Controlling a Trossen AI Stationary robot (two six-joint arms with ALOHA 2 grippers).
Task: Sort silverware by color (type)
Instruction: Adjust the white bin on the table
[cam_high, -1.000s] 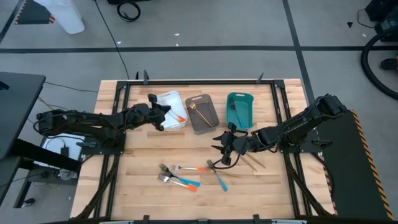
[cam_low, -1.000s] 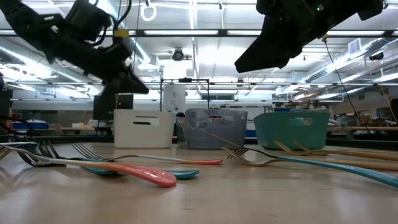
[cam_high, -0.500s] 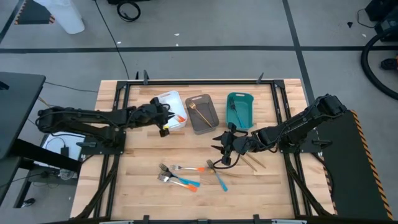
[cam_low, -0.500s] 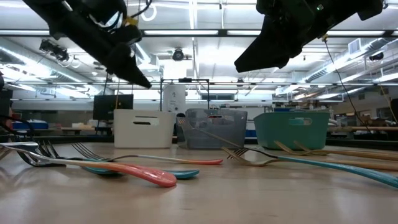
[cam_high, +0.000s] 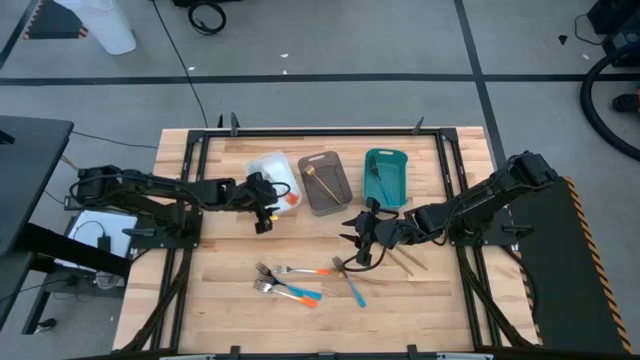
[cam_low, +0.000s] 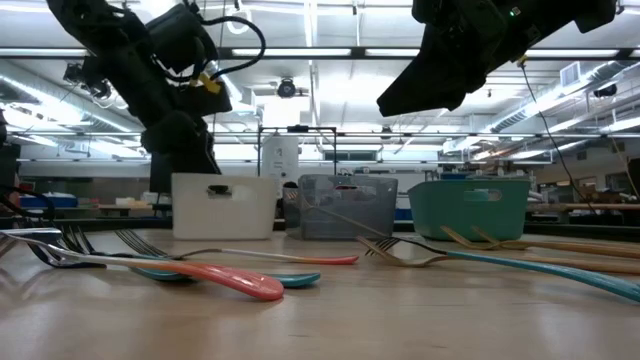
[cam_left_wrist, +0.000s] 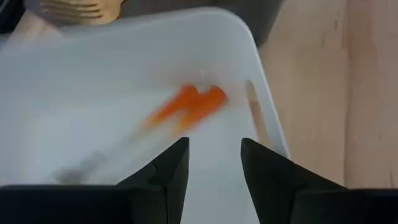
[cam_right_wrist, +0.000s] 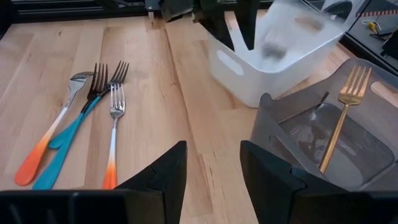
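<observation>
**A:** Start at your left. What is the left arm doing?

**B:** Your left gripper (cam_high: 262, 205) sits at the near edge of the white rectangular plastic bin (cam_high: 268, 165), which looks tipped in the high view. Its jaws stand apart with nothing between them; past them the left wrist view shows two orange-handled pieces (cam_left_wrist: 189, 106) lying blurred on the bin's floor.

**A:** And the middle of the desk?

**B:** Next to the white bin you have the grey translucent rectangular bin (cam_high: 325, 182) with a slim all-gold fork (cam_right_wrist: 339, 118) leaning inside it. Then comes the teal rectangular bin (cam_high: 386, 176), holding a blue-handled piece (cam_high: 376, 180).

**A:** Where is the loose silverware?

**B:** On the light wooden desk (cam_high: 230, 270), nearer the front. There is a cluster of metal-headed forks with orange handles and blue handles (cam_high: 285, 282), some crossing one another. Just right of it lie an orange-tipped fork (cam_high: 318, 271) and a blue-handled utensil (cam_high: 353, 288). In the low view a pink-orange handle (cam_low: 225, 278) lies across the foreground.

**A:** And your right side?

**B:** The right gripper (cam_high: 357, 243) hangs above the desk in front of the teal bin, near the loose pieces. Its jaws are spread and hold nothing. Two slim gold utensils (cam_high: 405, 260) lie on the desk beside that arm.
</observation>
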